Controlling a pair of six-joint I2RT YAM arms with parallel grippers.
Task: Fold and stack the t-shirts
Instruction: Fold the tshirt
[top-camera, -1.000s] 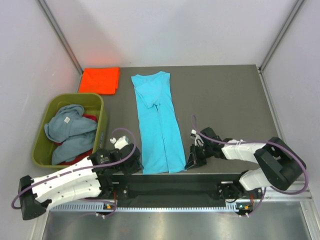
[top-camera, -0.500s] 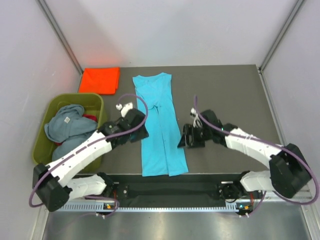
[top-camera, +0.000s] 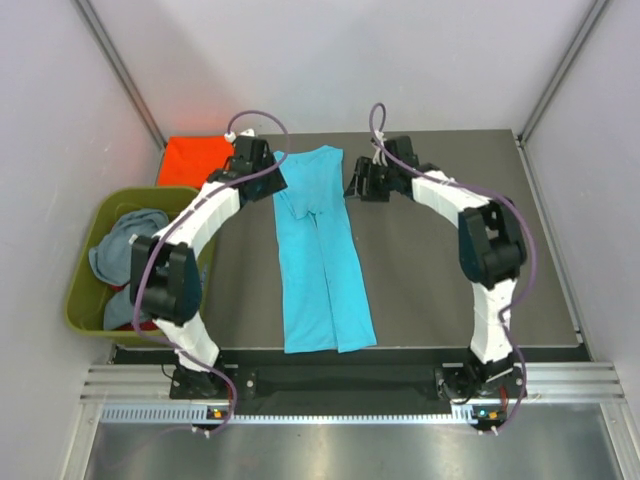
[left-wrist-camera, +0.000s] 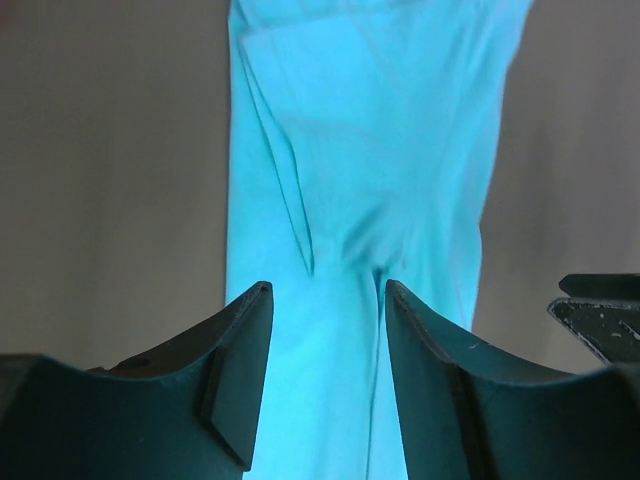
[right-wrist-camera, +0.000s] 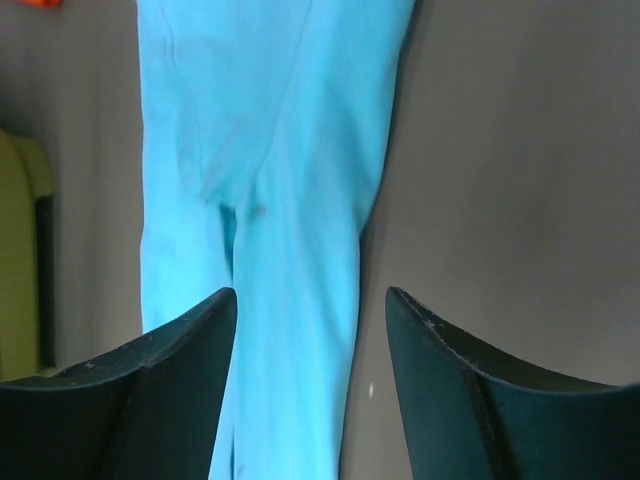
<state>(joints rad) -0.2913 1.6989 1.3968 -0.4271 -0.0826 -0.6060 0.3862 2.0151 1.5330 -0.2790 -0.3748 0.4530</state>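
The turquoise t-shirt (top-camera: 320, 250) lies on the table (top-camera: 450, 260) as a strip, long axis running near to far. My left pincer (left-wrist-camera: 327, 290) and right pincer (right-wrist-camera: 310, 295), both released, flank its far end, seemingly hovering clear.

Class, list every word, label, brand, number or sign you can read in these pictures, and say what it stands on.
No readable text in any view.
The turquoise t-shirt, orange-red t-shirt, grey-blue t-shirt and olive-green tub show plain surfaces, with no print, label or number legible.
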